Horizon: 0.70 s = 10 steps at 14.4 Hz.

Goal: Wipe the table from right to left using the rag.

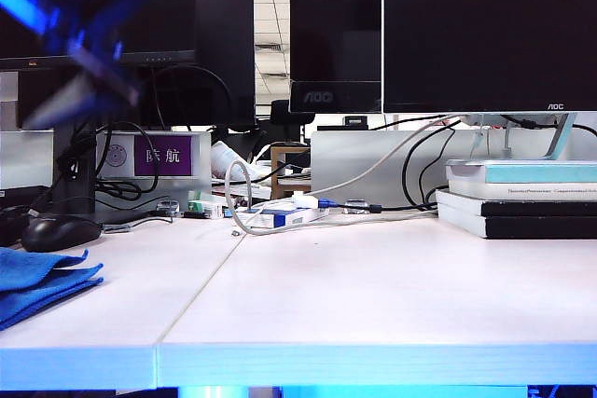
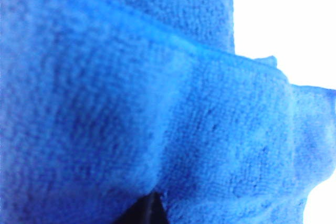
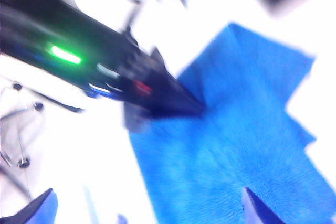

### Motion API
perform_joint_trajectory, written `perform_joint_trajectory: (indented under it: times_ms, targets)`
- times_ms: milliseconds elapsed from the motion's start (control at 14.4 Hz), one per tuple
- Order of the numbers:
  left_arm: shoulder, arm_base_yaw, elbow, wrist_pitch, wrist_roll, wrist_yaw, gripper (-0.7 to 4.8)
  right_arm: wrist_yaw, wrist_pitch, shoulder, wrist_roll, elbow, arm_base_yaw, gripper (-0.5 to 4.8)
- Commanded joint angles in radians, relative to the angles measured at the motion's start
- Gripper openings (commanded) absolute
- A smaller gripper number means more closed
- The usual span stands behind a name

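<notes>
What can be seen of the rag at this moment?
The rag is a bright blue, fuzzy cloth in loosely folded layers, lying flat at the far left of the table, partly cut off in the exterior view. A dark arm tip presses onto its top in the right wrist view; the left wrist view shows its nap, folds and hemmed edges.

Only a few bits of text are showing up in the exterior view: "AOC" is sitting in grey letters on the lower bezel of the middle monitor (image 1: pixel 322 97), and the same "AOC" logo is showing tiny on the bottom edge of the big right monitor (image 1: pixel 555 107). A purple sign (image 1: pixel 169 155) on the grey box at the back left is displaying two white Chinese characters, looks like 陈航, and the book spines on the right are too small to read.
</notes>
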Motion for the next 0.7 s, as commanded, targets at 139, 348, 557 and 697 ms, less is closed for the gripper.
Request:
perform_joint_trajectory:
  times_ms: [139, 348, 557, 697]
  targets:
    - [-0.024, -0.003, 0.017, 0.014, 0.007, 0.071, -0.05, 0.022, 0.024, -0.122, -0.013, 0.005, -0.047, -0.08]
    - [-0.160, -0.008, 0.050, -0.032, -0.008, 0.078, -0.05, 0.072, 0.059, -0.221, -0.012, 0.005, -0.091, -0.01]
    - [-0.276, -0.008, 0.073, -0.047, -0.048, 0.103, -0.05, 0.093, 0.042, -0.270, -0.014, 0.005, -0.111, -0.01]
    - [-0.356, -0.009, 0.079, -0.050, -0.057, 0.105, -0.05, 0.107, 0.034, -0.300, -0.032, 0.005, -0.111, -0.01]
